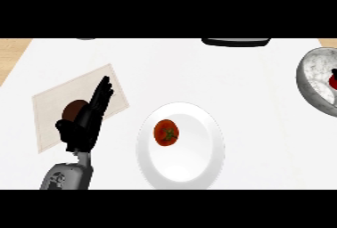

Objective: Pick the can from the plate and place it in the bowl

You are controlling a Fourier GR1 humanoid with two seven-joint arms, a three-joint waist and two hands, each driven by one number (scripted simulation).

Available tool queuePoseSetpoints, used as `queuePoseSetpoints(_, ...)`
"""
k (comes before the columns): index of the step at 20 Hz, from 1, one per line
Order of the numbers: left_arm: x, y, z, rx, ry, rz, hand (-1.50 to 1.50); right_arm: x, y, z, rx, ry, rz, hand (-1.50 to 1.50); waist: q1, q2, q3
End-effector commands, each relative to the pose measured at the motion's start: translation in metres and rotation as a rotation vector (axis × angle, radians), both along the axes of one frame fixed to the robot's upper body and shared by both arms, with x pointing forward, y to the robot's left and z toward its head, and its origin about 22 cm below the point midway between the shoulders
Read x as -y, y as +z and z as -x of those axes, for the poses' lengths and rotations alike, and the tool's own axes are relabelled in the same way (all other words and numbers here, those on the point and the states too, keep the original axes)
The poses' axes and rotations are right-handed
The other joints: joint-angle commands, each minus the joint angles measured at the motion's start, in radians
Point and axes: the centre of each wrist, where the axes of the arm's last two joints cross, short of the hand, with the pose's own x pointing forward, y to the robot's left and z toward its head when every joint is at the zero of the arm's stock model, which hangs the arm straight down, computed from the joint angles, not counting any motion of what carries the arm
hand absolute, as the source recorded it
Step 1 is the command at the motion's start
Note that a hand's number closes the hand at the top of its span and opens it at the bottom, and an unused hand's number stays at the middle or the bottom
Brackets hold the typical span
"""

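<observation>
At the view's far right, the bowl (pixel 309 84) sits on the counter (pixel 197 71), cut off by the edge. Inside it, against that edge, lies a red shape (pixel 334 81) with a dark patch above it. It may be the can, but too little shows to confirm this or to read its long axis.

The plate (pixel 191 169) lies at centre, well apart from the bowl. It carries only a tomato (pixel 166 132), red with a green stem scar. No can is on the plate.

The left hand (pixel 89 118) rests at the view's left over a beige mat (pixel 59 98), fingers straight and pointing up, holding nothing. A brown round object (pixel 72 108) shows partly behind it. Of the right hand, only a dark fingertip shows, at the red shape.

Judgement: the red shape lies far to the right of the left hand, beyond the plate, so the right arm would be the nearer one. If the shape is the can, placement does not look done yet. Verify before any further move.
</observation>
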Motion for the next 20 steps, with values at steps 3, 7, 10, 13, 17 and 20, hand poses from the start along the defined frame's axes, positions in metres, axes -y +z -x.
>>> queuePoseSetpoints(3, -0.009, 0.007, -0.012, 0.012, -0.001, 0.020, 0.00, 0.026, -0.014, 0.014, -0.059, 0.144, -0.152, -1.50, -0.001, 0.003, 0.001)
queuePoseSetpoints(7, 0.002, -0.001, 0.016, 0.004, -0.008, 0.003, 0.00, 0.023, -0.012, 0.008, 0.070, 0.169, -0.262, -1.50, 0.007, -0.003, 0.001)
queuePoseSetpoints(10, -0.001, 0.014, -0.004, 0.000, 0.006, 0.005, 0.00, 0.038, 0.016, 0.013, 0.206, 0.177, -0.305, -1.50, -0.007, -0.003, 0.001)
queuePoseSetpoints(13, -0.006, -0.003, 0.004, 0.000, -0.012, -0.001, 0.00, 0.039, 0.013, 0.012, 0.284, 0.136, -0.339, -1.50, 0.002, 0.002, 0.001)
queuePoseSetpoints(17, -0.021, 0.007, 0.000, -0.003, 0.020, -0.001, 0.00, 0.051, 0.008, 0.024, 0.287, 0.099, -0.469, -1.50, -0.011, -0.004, 0.000)
queuePoseSetpoints(20, -0.009, -0.003, -0.007, 0.001, 0.029, -0.008, 0.00, 0.082, 0.028, 0.049, 0.274, 0.111, -0.539, -1.50, -0.022, -0.003, 0.000)
